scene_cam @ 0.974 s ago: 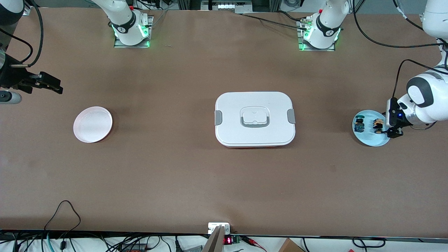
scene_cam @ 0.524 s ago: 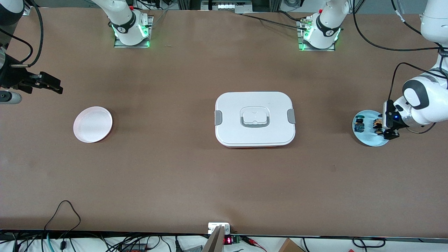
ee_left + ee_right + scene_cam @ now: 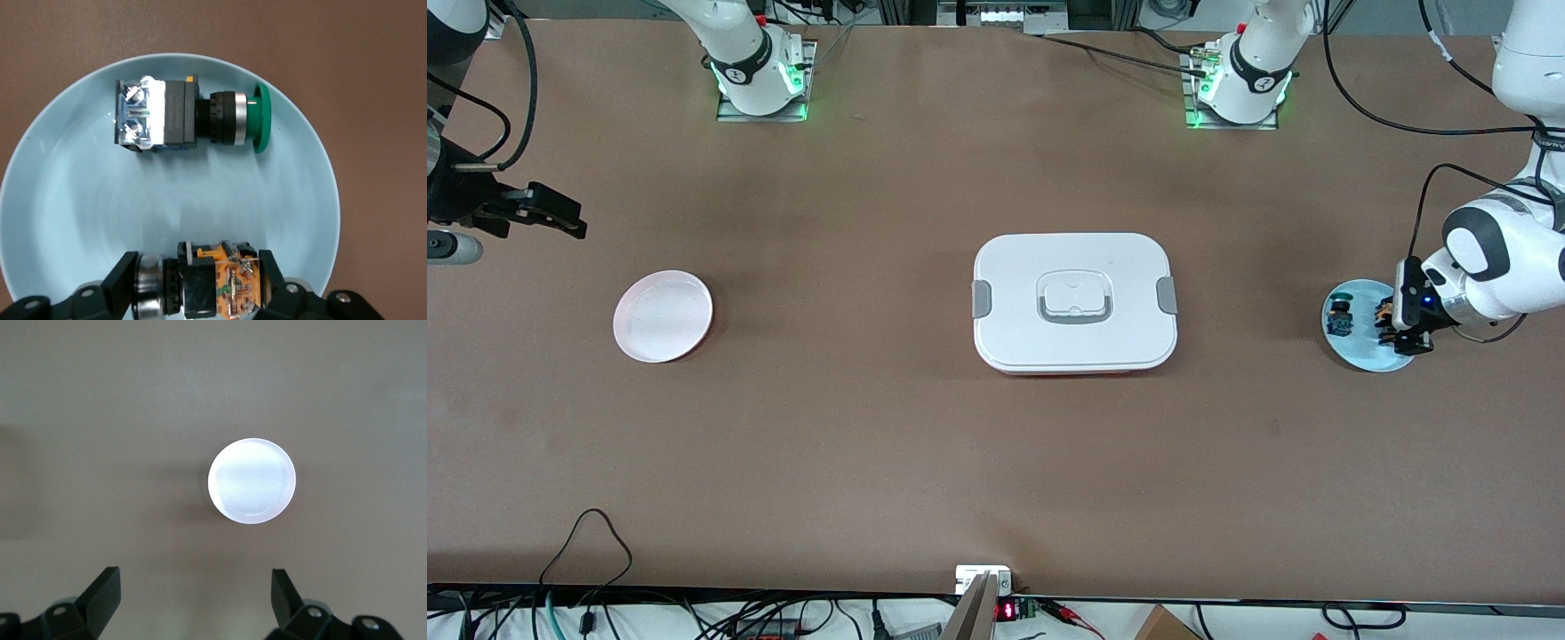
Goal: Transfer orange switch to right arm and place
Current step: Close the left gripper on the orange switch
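Note:
The orange switch (image 3: 220,280) lies on its side on a light blue plate (image 3: 67,200) at the left arm's end of the table. My left gripper (image 3: 197,280) is starting to close on it, one finger at the metal collar end and the other at the orange body end. From the front, the left gripper (image 3: 1394,331) sits low over the plate (image 3: 1360,354) and partly hides the orange switch (image 3: 1384,313). The right arm waits, its gripper (image 3: 560,218) open in the air at its own end of the table. The right gripper (image 3: 193,593) has nothing between its fingers.
A green-capped switch (image 3: 180,123) lies on the same blue plate, beside the orange one, green switch (image 3: 1338,317). A white lidded box (image 3: 1074,302) stands mid-table. A pale round plate (image 3: 663,316) lies toward the right arm's end, the same plate (image 3: 251,480) in the right wrist view.
My left gripper has shifted a little over the blue plate and its fingers have started to close on the orange switch. The right arm has not moved.

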Controlling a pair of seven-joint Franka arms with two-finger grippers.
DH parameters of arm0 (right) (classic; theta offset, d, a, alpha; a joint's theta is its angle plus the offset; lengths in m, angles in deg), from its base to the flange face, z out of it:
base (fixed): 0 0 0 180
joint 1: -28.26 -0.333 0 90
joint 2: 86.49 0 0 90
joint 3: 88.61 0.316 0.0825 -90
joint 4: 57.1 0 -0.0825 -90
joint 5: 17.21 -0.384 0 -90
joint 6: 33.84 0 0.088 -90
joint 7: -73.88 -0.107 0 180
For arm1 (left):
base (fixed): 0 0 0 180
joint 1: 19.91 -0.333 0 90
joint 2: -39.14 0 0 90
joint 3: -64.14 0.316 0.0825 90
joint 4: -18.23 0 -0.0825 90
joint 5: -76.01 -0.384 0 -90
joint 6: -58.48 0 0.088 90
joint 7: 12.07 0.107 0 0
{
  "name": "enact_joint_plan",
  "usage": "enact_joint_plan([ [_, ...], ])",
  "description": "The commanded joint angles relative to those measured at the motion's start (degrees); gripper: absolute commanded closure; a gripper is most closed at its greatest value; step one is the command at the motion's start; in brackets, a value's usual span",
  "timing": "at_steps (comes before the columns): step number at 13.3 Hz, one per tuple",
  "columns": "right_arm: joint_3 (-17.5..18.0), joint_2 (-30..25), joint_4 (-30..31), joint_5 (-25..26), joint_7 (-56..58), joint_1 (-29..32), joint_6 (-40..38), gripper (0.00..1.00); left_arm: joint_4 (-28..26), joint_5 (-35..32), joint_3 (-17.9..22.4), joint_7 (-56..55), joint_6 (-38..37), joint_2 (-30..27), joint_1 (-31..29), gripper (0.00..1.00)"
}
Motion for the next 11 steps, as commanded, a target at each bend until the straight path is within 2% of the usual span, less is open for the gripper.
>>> enact_joint_plan([
  [1, -0.1, 0.1, -0.8, 0.3, 0.3, -0.1, -0.6, 0.00, 1.1, 1.8, -1.0, 2.9, 0.0, 0.6, -1.6, 0.37],
  [3, -0.1, 0.1, -0.7, 0.3, 0.3, -0.2, -0.6, 0.00, 1.1, 1.8, -1.0, 2.9, 0.0, 0.6, -2.0, 0.42],
  [4, -0.1, 0.1, -0.8, 0.3, 0.3, -0.2, -0.6, 0.00, 1.1, 1.8, -1.0, 3.0, 0.0, 0.6, -2.0, 0.54],
  [7, -0.1, 0.1, -0.8, 0.2, 0.3, -0.1, -0.6, 0.00, 1.2, 1.8, -1.0, 3.3, -0.1, 0.5, -1.9, 1.00],
  [11, -0.1, 0.1, -0.8, 0.2, 0.1, -0.2, -0.6, 0.00, 6.1, 2.0, -1.1, 3.3, -5.3, -0.1, -2.0, 1.00],
])
